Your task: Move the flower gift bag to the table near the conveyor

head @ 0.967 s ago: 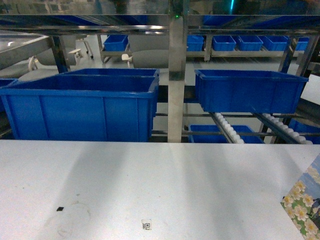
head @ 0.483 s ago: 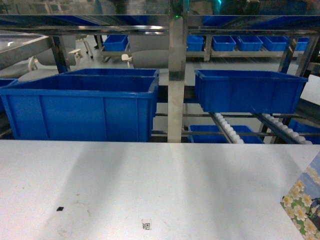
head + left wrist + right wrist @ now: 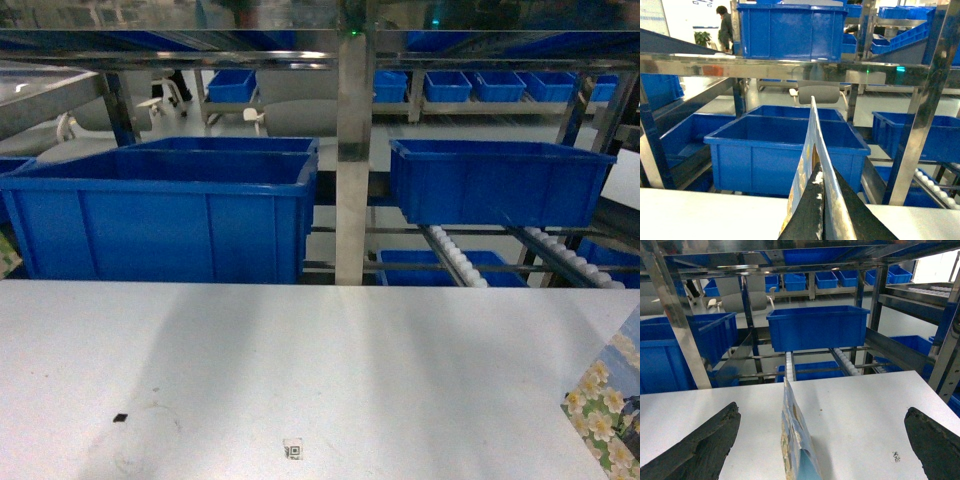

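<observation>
You face shiny steel racking (image 3: pixel 354 150) stacked with blue plastic bins (image 3: pixel 160 215), more bins (image 3: pixel 497 85) shelved behind. A pale floor (image 3: pixel 880 107) runs beyond, where 1 person (image 3: pixel 725 30) stands beside a potted plant (image 3: pixel 702 37).

A greenish printed sliver (image 3: pixel 6 252) now pokes in at the far left edge of the head view, in front of the big blue bin's (image 3: pixel 160 215) lower corner, where there is only blue plastic a moment earlier. It may be the printed sheet (image 3: pixel 807 165) seen edge-on in the left wrist view. Behind the rack, a person's dark legs (image 3: pixel 179 86) come into sight near the far bins. The teal light (image 3: pixel 435 20) mirrored in the top steel rail slides leftward across the three pictures. At the right edge, the flower gift bag (image 3: pixel 605 420) shifts only a touch.
</observation>
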You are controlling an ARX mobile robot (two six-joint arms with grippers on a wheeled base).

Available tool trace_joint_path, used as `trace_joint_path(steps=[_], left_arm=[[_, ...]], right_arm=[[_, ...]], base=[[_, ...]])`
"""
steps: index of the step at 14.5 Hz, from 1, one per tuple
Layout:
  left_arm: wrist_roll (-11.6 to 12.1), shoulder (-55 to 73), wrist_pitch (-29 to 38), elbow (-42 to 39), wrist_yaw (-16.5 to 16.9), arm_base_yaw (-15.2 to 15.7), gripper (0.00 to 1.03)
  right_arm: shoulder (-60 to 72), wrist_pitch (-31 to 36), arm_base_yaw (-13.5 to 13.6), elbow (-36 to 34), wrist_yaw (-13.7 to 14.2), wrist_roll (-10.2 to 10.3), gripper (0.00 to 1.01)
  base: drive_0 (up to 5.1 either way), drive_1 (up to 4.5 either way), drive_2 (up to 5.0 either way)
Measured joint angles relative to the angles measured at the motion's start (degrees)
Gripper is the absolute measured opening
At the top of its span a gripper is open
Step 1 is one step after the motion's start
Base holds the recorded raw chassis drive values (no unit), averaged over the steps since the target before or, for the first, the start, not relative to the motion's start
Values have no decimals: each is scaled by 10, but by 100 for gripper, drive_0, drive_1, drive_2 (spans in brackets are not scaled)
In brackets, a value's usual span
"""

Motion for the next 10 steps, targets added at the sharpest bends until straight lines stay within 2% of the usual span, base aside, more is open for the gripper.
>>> trace_joint_path(steps=[2, 4, 6, 7, 10], left_arm=[[-2, 99, 114, 0, -28, -25, 2], [-6, 218, 221, 2, -41, -29, 2], [-14, 312, 292, 11, -48, -26, 2], [-21, 358, 325, 20, -49, -21, 2], [-24, 401, 358, 31, -51, -15, 2]], right_arm=[[0, 0, 0, 0, 0, 0, 98], [0, 0, 0, 0, 0, 0, 98], [0, 0, 0, 0, 0, 0, 98], [0, 0, 0, 0, 0, 0, 98], [0, 0, 0, 0, 0, 0, 98]], base=[[0, 0, 0], [0, 0, 0], [0, 0, 0], [0, 0, 0], [0, 0, 0]])
